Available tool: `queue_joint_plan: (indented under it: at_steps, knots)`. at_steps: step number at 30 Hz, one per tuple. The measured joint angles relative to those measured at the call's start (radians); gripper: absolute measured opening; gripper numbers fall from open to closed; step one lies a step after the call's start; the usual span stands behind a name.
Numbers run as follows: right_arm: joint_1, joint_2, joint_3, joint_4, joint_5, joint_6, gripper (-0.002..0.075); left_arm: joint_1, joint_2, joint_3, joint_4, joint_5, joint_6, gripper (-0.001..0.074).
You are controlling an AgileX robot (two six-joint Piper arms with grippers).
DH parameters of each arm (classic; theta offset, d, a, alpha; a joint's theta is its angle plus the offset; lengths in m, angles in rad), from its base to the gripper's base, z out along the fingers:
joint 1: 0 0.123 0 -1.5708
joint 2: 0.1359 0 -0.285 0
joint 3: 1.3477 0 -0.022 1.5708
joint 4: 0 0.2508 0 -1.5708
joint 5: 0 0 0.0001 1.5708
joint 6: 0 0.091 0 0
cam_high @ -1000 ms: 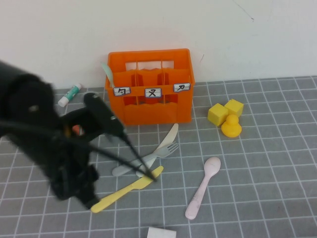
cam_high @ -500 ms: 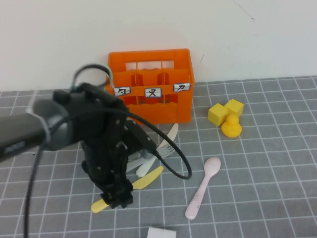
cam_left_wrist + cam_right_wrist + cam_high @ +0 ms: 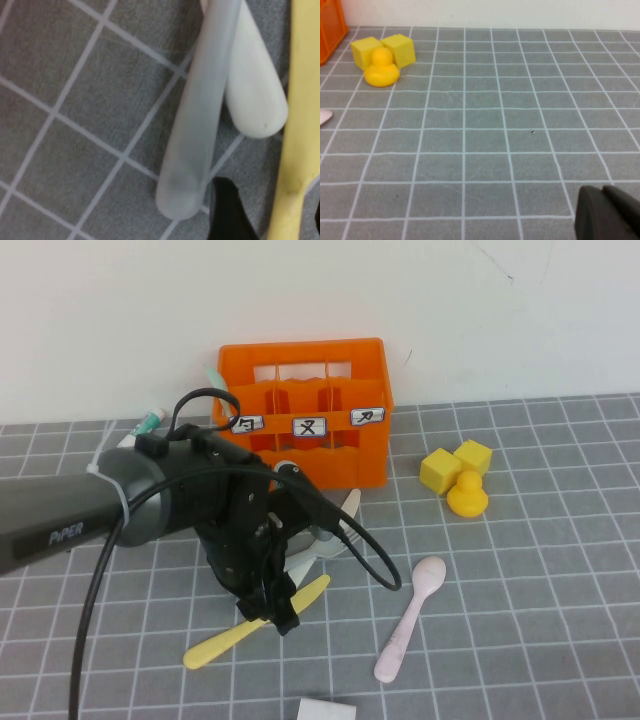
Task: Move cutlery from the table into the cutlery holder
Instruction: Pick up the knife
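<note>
The orange cutlery holder (image 3: pixel 305 455) stands at the back by the wall, with a pale teal piece in its left end. A yellow knife (image 3: pixel 225 640), a grey fork (image 3: pixel 335 540), a white knife (image 3: pixel 347 505) and a pink spoon (image 3: pixel 410 615) lie on the mat in front of it. My left gripper (image 3: pixel 278 618) is down over the pile. In the left wrist view my left gripper (image 3: pixel 270 215) is open, with the yellow knife (image 3: pixel 297 125) between its jaws, beside a grey handle (image 3: pixel 200 125) and a white handle (image 3: pixel 255 100). My right gripper (image 3: pixel 607 212) is shut and empty above bare mat.
Two yellow blocks and a yellow duck (image 3: pixel 466 495) sit right of the holder and also show in the right wrist view (image 3: pixel 381 67). A glue stick (image 3: pixel 145 423) lies left of the holder. A white object (image 3: pixel 325 708) sits at the front edge. The left arm's cable loops over the cutlery.
My left arm has swung right and come down over the cutlery pile, ending with its jaws astride the yellow knife. The cutlery has shifted slightly.
</note>
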Motion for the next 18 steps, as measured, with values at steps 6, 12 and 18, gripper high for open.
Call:
queue_joint_plan:
  at_steps: [6, 12, 18]
  knots:
    - [0.0, 0.0, 0.0, 0.0, 0.0, 0.0, -0.0003, 0.0, 0.007, 0.0, -0.036, 0.028, 0.032, 0.0335]
    - [0.0, 0.0, 0.0, 0.0, 0.0, 0.0, -0.0003, 0.0, 0.048, 0.0, -0.081, 0.084, 0.066, 0.0335]
    - [0.0, 0.0, 0.0, 0.0, 0.0, 0.0, -0.0003, 0.0, 0.064, -0.011, -0.103, 0.086, 0.083, 0.0333]
